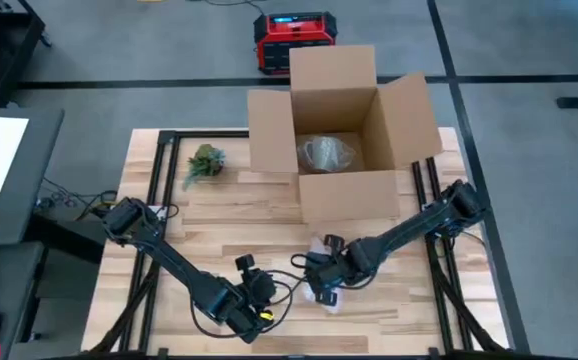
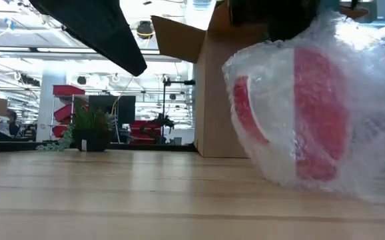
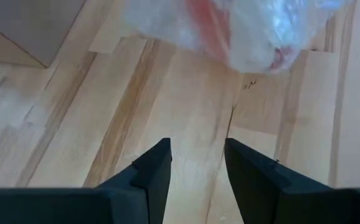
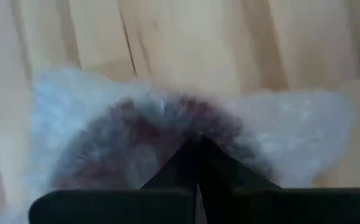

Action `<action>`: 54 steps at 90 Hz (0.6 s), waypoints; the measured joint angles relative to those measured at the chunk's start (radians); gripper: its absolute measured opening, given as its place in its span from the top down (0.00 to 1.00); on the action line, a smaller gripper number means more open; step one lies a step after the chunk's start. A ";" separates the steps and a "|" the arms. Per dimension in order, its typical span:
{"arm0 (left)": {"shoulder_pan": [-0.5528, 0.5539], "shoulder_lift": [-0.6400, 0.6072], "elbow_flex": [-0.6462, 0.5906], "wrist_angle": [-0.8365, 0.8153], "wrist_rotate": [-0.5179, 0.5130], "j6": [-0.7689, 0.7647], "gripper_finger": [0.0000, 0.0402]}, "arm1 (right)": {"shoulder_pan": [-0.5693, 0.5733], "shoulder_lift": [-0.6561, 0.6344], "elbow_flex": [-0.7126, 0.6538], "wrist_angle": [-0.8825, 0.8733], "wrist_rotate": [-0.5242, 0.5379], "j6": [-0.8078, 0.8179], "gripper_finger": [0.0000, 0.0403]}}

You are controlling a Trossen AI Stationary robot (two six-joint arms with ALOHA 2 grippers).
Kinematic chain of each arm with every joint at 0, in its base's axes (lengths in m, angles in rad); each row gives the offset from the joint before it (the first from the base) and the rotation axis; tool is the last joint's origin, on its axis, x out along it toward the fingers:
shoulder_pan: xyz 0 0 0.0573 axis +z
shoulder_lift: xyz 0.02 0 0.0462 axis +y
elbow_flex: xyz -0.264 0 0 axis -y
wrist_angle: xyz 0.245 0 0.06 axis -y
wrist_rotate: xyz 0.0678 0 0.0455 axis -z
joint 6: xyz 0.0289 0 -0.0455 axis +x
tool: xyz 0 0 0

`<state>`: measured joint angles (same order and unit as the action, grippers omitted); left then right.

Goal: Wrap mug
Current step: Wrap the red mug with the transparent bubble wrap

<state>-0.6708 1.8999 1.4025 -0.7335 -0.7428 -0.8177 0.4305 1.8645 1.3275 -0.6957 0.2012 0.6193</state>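
mug (image 2: 292, 107): red-and-white, already inside bubble wrap (image 2: 352, 133), sitting on the table (image 1: 219, 215) near the front edge, in front of the open cardboard box (image 1: 341, 140).
right gripper (image 4: 198, 146): fingers pressed together on a fold of the wrap at the top of the bundle; in the high view it sits right over the bundle (image 1: 327, 282).
left gripper (image 3: 197, 163): fingers spread, nothing between them, hovering just beside the bundle over bare wood; high view puts it left of the right gripper (image 1: 257, 283).
box contents: 1 more clear wrapped bundle (image 1: 326, 153) already inside.
plant (image 1: 204, 163): small, well apart on the far left of the table, not a factor.
risk 1: right grip is on film only, not on the mug. A lift could let the mug slide out of the loose wrap.
risk 2: wrap looks loose with no tape visible; releasing it may let it spring open.
risk 3: the 2 grippers are close together; a left-arm approach could clip the right fingers or shove the bundle.
risk 4: bundle is rounded, so a side push likely rolls it toward the table edge.
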 joint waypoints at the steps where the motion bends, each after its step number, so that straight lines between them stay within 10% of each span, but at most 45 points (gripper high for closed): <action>1: 0.000 0.000 0.000 0.000 0.000 0.000 0.67 | 0.000 -0.001 -0.006 0.004 -0.003 0.004 1.00; 21: 0.000 0.000 0.000 0.019 -0.001 0.009 0.67 | 0.018 0.000 -0.027 0.000 -0.019 0.026 1.00; 54: 0.000 0.000 0.000 0.034 -0.001 0.013 0.67 | 0.103 -0.003 0.313 -0.252 -0.025 -0.042 1.00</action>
<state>-0.6704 1.8997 1.4025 -0.6991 -0.7437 -0.8043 0.5338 1.8610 1.6404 -0.9482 0.1764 0.5777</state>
